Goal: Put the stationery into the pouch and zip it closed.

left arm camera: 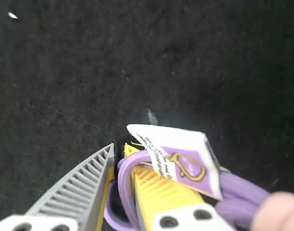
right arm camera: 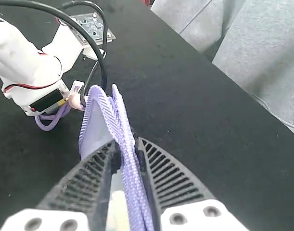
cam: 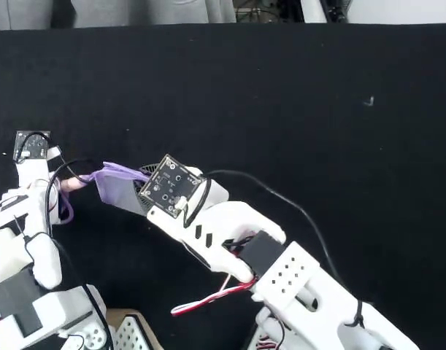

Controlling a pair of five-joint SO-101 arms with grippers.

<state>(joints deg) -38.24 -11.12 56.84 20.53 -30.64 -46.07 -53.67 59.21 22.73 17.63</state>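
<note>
A lilac pouch is held above the black table between the two arms. My right gripper is shut on the pouch's ribbed upper edge, and in the high view it sits at the pouch's right end. My left gripper is shut on the pouch's purple cord loop, beside a white tag. It holds the pouch's left end. A pink piece sits where the cord meets the pouch. What the pouch holds is hidden.
Black cloth covers the table out to its far edge, with open room to the right and back. Black cables trail over the right arm. A brown board lies at the front edge between the arm bases.
</note>
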